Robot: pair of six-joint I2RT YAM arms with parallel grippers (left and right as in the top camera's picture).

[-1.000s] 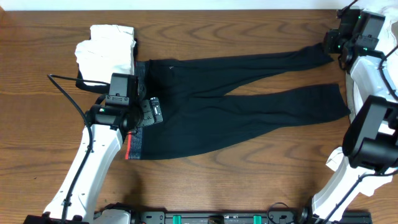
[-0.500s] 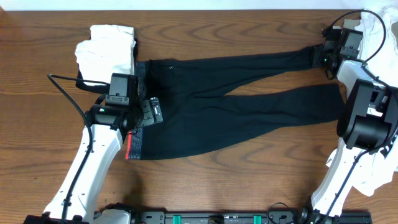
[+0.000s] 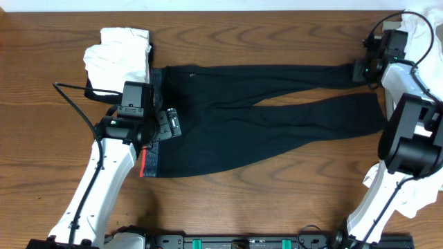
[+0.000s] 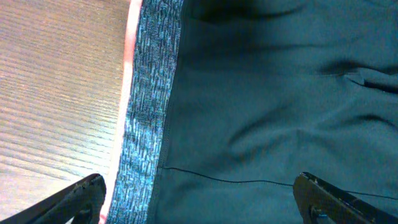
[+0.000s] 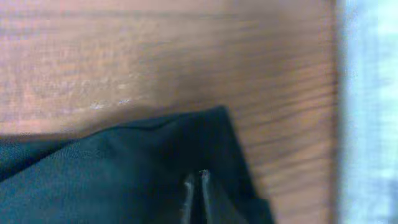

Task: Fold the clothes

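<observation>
The bench (image 3: 277, 207) carries 1 pair of black trousers (image 3: 228, 124) laid flat, long axis running left to right, waistband (image 4: 149, 93) at the robot's left and the 2 legs reaching to its right. The far leg (image 3: 277, 72) lies straight. The near leg (image 3: 325, 114) angles slightly away from it, leaving a thin wedge of bare wood between them.

A stack of folded white clothes (image 3: 119, 55) sits just beside the far corner of the waistband, so there is little room on that side. A white cloth (image 3: 421, 28) lies at the far right edge, close to the cuffs. The widest open wood lies along the near side of the trousers, and that looks the safest way to swing fabric.

The left claw (image 3: 165, 126) hangs over the waistband with its fingers (image 4: 81, 196) spread wide, gripping nothing. The grey band and its pink edge lie between them in the left wrist view.

The right claw (image 5: 196, 190) is at the cuff of the far leg (image 3: 349, 71). Its fingertips are pressed together on the black fabric near the cuff corner and appear to pinch it. The right arm is therefore the nearer one for carrying the cuffs leftward along the long axis toward the waistband, which is probably the fold in hand. The near leg's cuff (image 3: 377, 114) lies free, just beside that arm
</observation>
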